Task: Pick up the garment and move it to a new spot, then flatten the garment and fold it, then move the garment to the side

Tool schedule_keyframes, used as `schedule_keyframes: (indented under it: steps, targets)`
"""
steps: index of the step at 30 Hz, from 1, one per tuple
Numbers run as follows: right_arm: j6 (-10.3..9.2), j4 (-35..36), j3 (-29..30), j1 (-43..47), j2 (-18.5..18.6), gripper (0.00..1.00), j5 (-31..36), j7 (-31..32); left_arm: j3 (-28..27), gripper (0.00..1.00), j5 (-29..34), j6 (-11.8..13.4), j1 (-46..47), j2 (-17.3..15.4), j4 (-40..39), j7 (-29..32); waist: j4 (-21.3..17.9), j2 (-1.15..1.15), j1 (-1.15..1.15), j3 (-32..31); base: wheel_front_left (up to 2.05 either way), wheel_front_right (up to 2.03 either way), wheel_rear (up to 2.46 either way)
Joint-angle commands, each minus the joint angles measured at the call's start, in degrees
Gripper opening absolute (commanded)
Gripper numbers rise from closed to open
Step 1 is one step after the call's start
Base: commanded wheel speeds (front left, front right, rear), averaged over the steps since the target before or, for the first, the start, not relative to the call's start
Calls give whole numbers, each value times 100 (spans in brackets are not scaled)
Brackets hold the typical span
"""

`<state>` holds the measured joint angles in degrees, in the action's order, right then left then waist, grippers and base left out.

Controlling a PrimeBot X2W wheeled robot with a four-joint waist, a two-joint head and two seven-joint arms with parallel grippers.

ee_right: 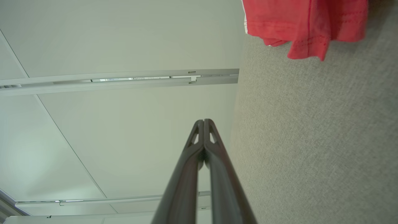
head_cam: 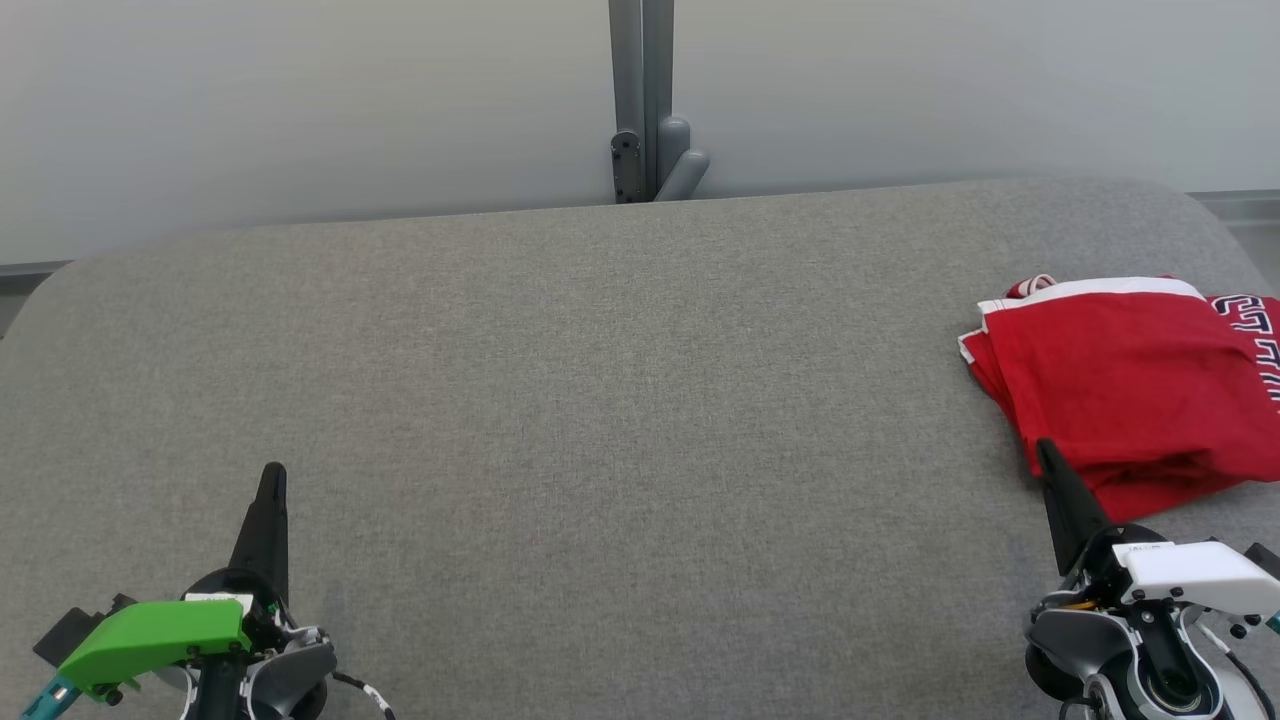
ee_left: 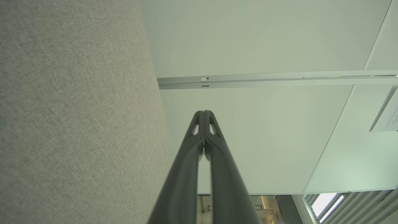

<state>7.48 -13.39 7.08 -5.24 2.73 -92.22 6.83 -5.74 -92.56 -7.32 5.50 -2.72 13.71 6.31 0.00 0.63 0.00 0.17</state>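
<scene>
The garment (head_cam: 1130,385) is red with white trim and dark lettering, folded into a compact stack at the right edge of the grey table (head_cam: 560,400). Its hem (ee_right: 306,25) also hangs into the top of the right wrist view. My right gripper (head_cam: 1045,455) is shut with nothing in it, its tip just in front of the garment's near left corner. My left gripper (head_cam: 272,475) stands shut and empty at the lower left, far from the garment. In the wrist views the left fingertips (ee_left: 204,112) and the right fingertips (ee_right: 204,121) press together.
A grey metal post (head_cam: 645,100) with a bracket rises behind the table's far edge against a pale wall. The grey fabric surface (ee_left: 77,124) stretches wide between the two grippers.
</scene>
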Motion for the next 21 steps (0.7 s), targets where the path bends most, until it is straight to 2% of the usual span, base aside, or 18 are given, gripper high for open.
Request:
schedule_keyframes:
  steps: [1,21]
  targets:
    - [2,21,4,-50,29,0,-43,23,-28,0,3,-33,92,-29,1,-1,0,-63,0,0,0,0,0]
    - [2,21,3,-49,29,0,-44,23,-28,0,4,-33,91,-29,0,-1,0,-63,0,0,0,0,0]
